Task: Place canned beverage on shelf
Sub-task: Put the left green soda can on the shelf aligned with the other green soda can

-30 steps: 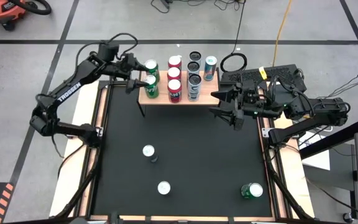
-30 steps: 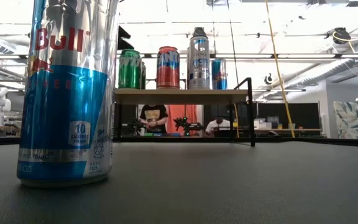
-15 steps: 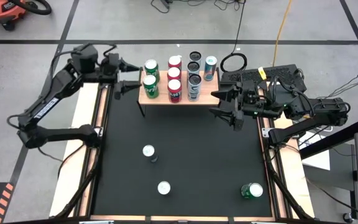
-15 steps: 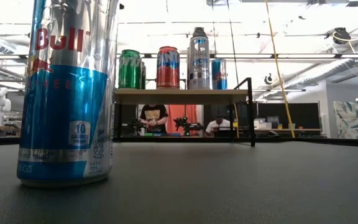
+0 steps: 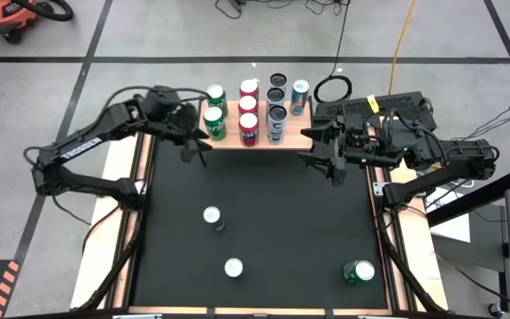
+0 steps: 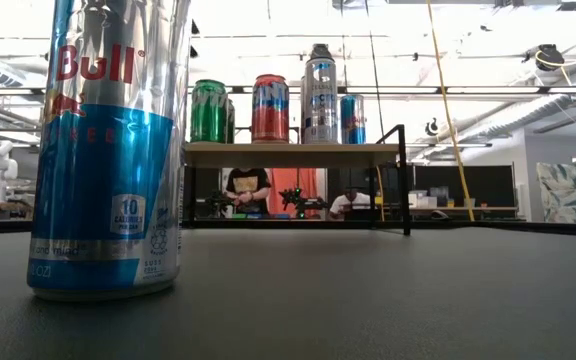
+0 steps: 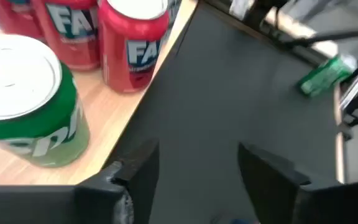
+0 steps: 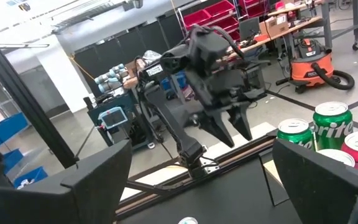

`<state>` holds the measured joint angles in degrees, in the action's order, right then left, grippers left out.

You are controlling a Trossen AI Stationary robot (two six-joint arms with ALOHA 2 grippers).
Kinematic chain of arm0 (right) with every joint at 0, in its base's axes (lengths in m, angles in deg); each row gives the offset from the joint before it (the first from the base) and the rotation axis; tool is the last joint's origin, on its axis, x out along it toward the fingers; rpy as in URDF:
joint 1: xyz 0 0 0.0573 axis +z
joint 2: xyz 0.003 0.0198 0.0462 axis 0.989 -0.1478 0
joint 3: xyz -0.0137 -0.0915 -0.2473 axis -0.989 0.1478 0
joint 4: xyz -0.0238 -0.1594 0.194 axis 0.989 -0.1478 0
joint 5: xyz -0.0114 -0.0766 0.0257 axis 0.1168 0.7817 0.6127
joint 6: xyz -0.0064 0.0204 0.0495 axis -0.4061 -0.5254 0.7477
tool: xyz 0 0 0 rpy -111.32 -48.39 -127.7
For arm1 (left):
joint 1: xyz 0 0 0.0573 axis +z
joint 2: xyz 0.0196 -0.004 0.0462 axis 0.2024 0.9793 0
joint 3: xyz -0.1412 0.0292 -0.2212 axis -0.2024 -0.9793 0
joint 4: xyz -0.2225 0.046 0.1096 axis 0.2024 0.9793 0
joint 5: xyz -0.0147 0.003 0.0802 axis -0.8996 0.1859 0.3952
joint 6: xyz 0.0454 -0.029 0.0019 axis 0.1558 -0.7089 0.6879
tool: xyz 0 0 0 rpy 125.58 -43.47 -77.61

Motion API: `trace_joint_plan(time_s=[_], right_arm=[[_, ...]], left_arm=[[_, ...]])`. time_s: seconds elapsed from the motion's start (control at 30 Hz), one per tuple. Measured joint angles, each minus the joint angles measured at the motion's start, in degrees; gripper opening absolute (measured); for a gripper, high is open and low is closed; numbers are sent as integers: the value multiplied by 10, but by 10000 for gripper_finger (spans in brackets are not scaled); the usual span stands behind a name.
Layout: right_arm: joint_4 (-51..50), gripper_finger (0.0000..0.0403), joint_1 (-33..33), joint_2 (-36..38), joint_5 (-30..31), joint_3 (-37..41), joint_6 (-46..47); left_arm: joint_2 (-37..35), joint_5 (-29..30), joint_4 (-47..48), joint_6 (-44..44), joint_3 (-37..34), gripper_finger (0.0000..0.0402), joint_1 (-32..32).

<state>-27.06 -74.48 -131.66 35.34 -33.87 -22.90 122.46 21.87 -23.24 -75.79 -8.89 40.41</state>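
Observation:
The shelf (image 5: 228, 138), a light-wood board on black legs, stands at the table's far edge and carries several upright cans: green (image 5: 214, 122), red (image 5: 249, 128), silver-black (image 5: 276, 120) and teal (image 5: 300, 90). It also shows in the low view (image 6: 293, 153). My left gripper (image 5: 195, 146) is open and empty, over the table just near of the shelf's front left corner, beside a green can (image 7: 30, 112). My right gripper (image 5: 306, 146) is open and empty by the shelf's right end. Three upright cans (image 5: 212, 215) (image 5: 234, 268) stand on the table. One of them is green.
A blue-and-silver can (image 6: 113, 150) stands close before the low camera. The green can on the table also shows in the left wrist view (image 7: 328, 74). The black table top (image 5: 282, 213) between the shelf and the loose cans is bare. People sit in the room behind the table.
My left gripper has drawn back from the green cans on the shelf toward the table's left edge. It has then swung toward the near edge, to just off the shelf's front left corner. The cans on the shelf have stayed where they were.

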Motion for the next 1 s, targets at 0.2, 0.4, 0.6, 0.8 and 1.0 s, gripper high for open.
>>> trace_joint_plan(time_s=[0.2,0.4,0.6,0.8,1.0], right_arm=[[0,368,0,0,0,0,-2],[0,368,0,0,0,0,-2],[0,368,0,0,0,0,-11],[-1,368,-4,0,0,0,-29],[0,368,-14,0,0,0,-29]], left_arm=[[53,37,7,48,0,160,0],[79,108,22,70,0,103,-1],[79,158,-1,99,0,56,-11],[87,158,-25,108,-27,34,-10],[86,173,-44,106,-54,33,-10]])
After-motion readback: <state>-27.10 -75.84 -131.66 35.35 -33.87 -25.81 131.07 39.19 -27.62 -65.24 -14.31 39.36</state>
